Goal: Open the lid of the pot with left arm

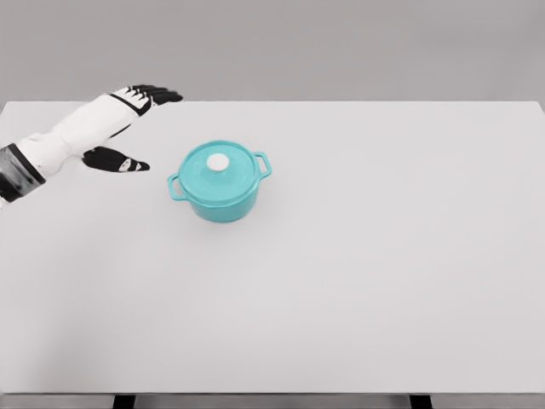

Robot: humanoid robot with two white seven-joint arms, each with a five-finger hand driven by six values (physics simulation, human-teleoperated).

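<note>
A turquoise pot [223, 194] stands on the white table [358, 273], left of the middle. Its matching lid [220, 170] sits closed on top, with a white knob [218, 162] in the centre. Two small side handles stick out at the left and right. My left hand [136, 128] hovers over the far left of the table, to the left of the pot and apart from it. Its black fingers [157, 94] are stretched out and the thumb [119, 161] points toward the pot, holding nothing.
The table's far edge runs behind the left hand. Two dark table legs [123, 400] show below the near edge.
</note>
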